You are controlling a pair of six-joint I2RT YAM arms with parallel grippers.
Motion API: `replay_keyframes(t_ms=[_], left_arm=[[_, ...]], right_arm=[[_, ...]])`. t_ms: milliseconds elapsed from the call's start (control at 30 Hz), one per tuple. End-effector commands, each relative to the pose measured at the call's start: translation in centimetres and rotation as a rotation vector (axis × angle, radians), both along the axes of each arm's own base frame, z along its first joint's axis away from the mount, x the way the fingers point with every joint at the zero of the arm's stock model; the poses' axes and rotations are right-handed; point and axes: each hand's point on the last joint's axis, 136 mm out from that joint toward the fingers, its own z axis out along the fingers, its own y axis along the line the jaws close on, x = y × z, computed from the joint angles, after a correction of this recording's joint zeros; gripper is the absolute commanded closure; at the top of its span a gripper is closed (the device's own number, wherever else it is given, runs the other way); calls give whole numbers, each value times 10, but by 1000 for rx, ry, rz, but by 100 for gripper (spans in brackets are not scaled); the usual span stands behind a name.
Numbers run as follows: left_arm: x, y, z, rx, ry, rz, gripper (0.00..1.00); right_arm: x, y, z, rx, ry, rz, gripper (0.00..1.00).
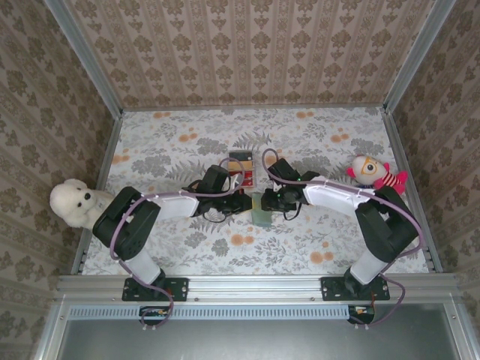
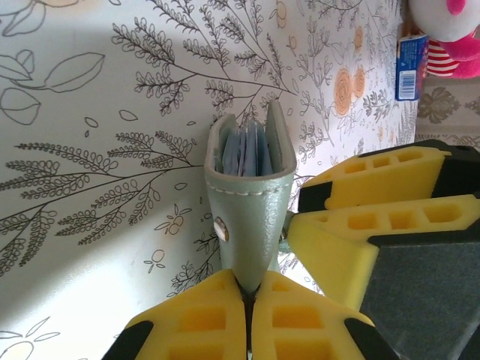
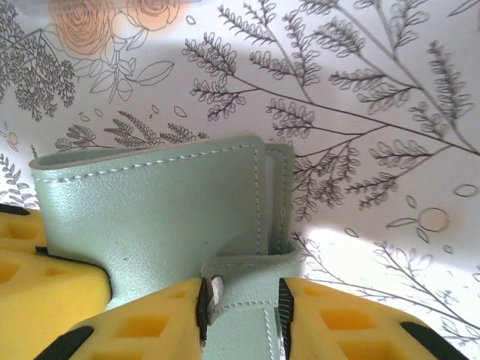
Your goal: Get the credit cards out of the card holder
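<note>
Centrally on the table (image 1: 165,142), both arms converge on the holder (image 1: 262,217).

Left gripper (image 2: 245,283): fingers pressed together, pinching the near edge of the holder. The holder stands out from between them with its open end turned toward the wrist camera. The edges of the cards (image 2: 246,154) show between its two panels.

Right gripper (image 3: 240,294): fingers narrowly apart, closed on the strap (image 3: 251,271) that wraps round the holder's side, one finger against each edge of the strap. A metal snap (image 3: 216,287) sits at one edge of the strap, just beside a finger. The holder's broad stitched panel faces the right wrist camera, directly beyond the fingertips.

From the left wrist, the right gripper's fingers (image 2: 375,225) meet the holder from the side, touching its edge just beyond the left gripper's pinch. From above, the holder lies between the two grippers, a little nearer the arm bases than the clear box (image 1: 241,166).
</note>
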Motion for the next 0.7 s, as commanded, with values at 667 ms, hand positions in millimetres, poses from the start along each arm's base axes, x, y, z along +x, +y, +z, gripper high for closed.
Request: replay_keyframes(t_ms=[667], left_arm=[[5,-3,14,-37,-23,0,93]], right_arm=[[-4,34,9,135,16,103,68]])
